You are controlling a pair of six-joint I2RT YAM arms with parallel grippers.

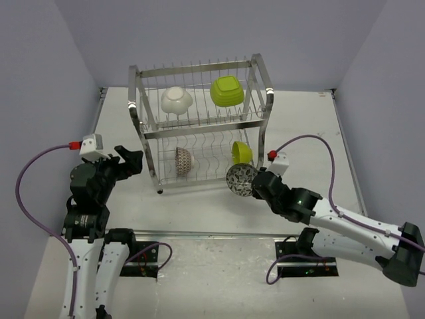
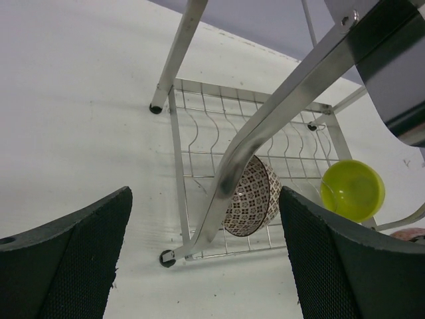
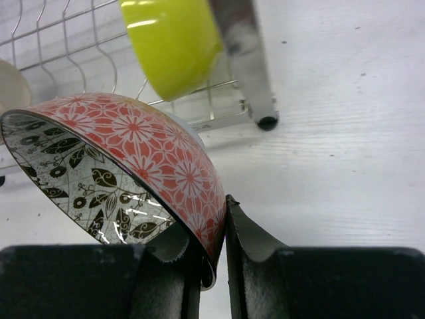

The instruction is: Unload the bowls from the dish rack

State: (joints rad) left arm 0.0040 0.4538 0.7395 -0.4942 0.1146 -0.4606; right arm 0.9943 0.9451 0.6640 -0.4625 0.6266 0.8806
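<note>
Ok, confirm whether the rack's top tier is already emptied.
No, a white bowl and a squarish lime green bowl sit on the top tier of the dish rack.

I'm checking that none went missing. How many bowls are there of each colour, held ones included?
White round bowl: 1
Lime green bowls: 2, the squarish bowl and the round bowl
Patterned bowls: 2, the brown-patterned bowl in the chrome wire dish rack and the red-patterned bowl in the right gripper
Total: 5
</note>
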